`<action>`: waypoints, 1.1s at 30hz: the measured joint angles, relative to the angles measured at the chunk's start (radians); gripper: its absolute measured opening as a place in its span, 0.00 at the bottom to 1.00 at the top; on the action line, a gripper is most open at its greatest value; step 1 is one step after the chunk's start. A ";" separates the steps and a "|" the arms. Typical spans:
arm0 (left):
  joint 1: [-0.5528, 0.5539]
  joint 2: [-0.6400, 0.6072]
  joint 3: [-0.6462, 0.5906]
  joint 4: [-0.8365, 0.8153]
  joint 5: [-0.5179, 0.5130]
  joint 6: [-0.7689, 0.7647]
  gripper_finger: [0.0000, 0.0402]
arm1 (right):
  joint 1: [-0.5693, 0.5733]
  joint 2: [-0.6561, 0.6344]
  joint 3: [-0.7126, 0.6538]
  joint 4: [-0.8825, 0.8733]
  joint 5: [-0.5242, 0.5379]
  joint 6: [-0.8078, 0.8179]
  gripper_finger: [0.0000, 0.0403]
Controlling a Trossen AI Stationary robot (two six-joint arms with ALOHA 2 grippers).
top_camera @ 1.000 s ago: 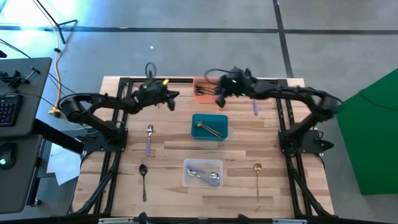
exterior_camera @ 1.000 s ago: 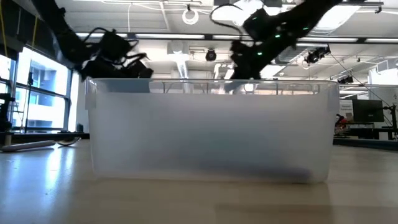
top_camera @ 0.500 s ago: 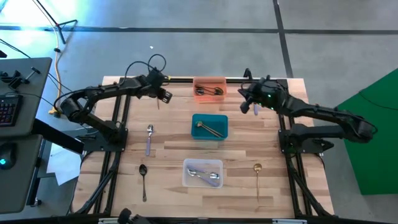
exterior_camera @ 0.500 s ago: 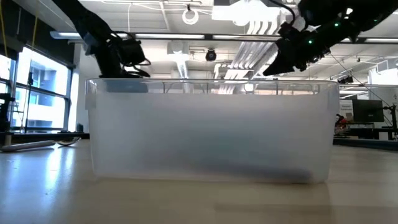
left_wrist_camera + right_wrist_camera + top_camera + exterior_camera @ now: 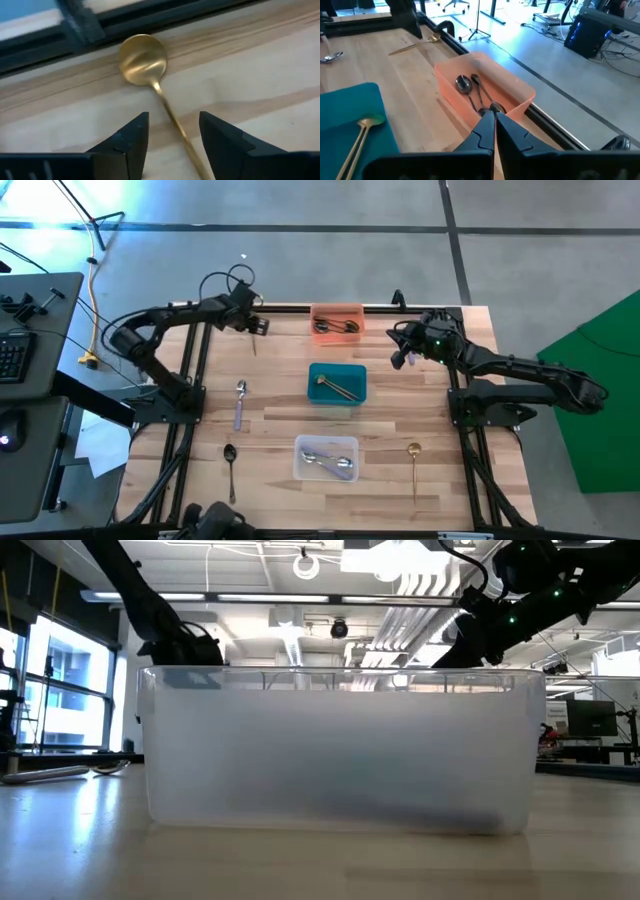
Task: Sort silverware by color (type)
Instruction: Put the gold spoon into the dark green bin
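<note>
Only the left wrist view shows the gold spoon (image 5: 150,75) between the left end effector (image 5: 170,145) fingers.

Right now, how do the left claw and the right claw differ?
The left claw is open, while the right claw is shut. The left claw is lined up over the handle of a gold spoon; the right claw grips nothing and faces the orange bin. Both are at the far side of the table, and neither holds any silverware.
</note>
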 joint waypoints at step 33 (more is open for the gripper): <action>-0.154 -0.114 0.037 -0.152 0.045 0.313 0.00 | 0.000 0.000 0.001 -0.008 -0.001 0.009 0.00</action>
